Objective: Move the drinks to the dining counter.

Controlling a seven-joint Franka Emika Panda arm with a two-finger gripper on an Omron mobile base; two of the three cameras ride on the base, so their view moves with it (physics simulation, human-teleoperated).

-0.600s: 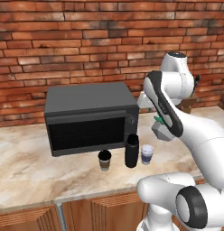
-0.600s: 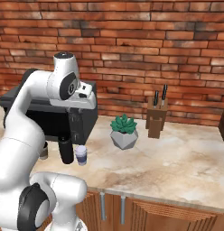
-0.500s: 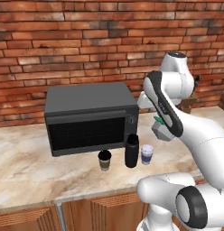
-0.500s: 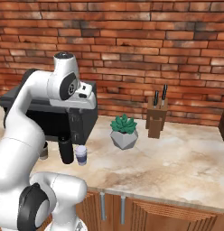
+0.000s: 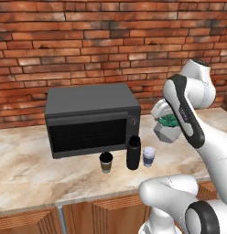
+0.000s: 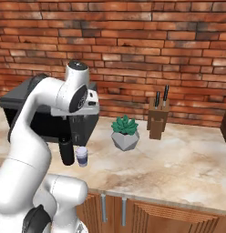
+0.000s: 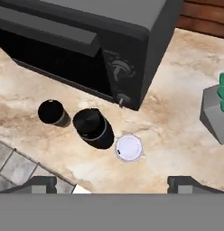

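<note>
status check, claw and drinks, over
Claw open, empty, above the drinks. Bottle, coffee cup, white cup all on counter by microwave. Nothing blocking.

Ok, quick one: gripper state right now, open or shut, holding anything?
Gripper: open, holding nothing, above the white cup and black bottle.

wall: rough red brick, matt, with dark mortar lines
counter: beige marble, veined, smooth with a soft sheen
microwave: matt black casing
bottle: black, smooth, faint gloss
white cup: smooth, paper-like
cabinet fronts: brown wood, metal handles
knife block: wood
</note>
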